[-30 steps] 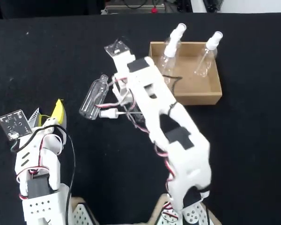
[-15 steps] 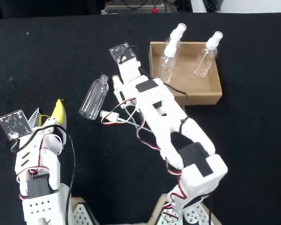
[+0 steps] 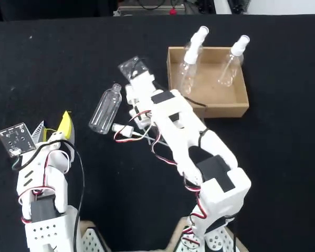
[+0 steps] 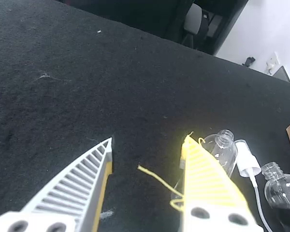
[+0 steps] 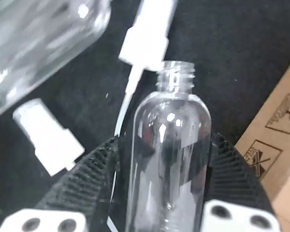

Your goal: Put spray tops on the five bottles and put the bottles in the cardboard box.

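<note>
Cardboard box at the worktop's far edge, right of centre; three capped bottles lean inside. Right gripper just off the box's left wall, jaws part open around uncapped bottle. Left gripper toward the left edge, jaws apart. Loose bottle and spray top lie mid-worktop.

You face a black table stretching left to right; cables lie past its far edge, with a chair standing beyond.
</note>
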